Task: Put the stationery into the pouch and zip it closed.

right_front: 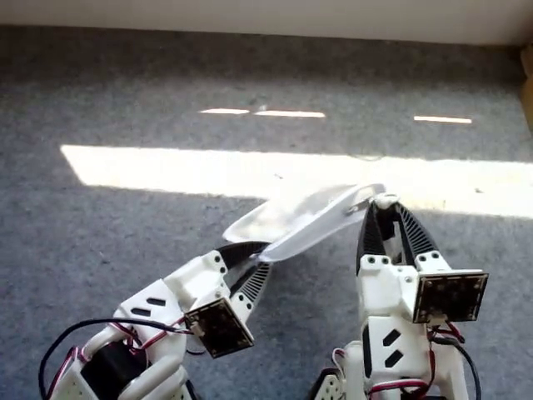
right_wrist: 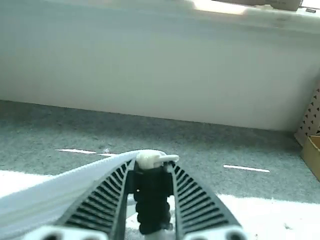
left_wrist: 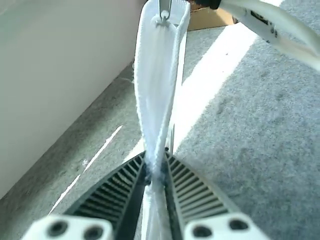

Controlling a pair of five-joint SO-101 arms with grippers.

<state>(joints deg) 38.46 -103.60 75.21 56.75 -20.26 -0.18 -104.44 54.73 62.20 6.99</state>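
Right gripper [right_front: 379,202] pinches prob. the zip pull [right_wrist: 155,159]; pouch [right_front: 300,221] contents hidden.

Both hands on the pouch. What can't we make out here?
- Contents of the pouch: glare washes it out in the high view, and the left wrist view sees it edge-on. Cannot tell whether anything is inside.
- The zipper pull: cut by the left wrist view's top edge, so how far it is zipped is unclear.
- The right hand: in its wrist view it covers what it pinches, pull or fabric.
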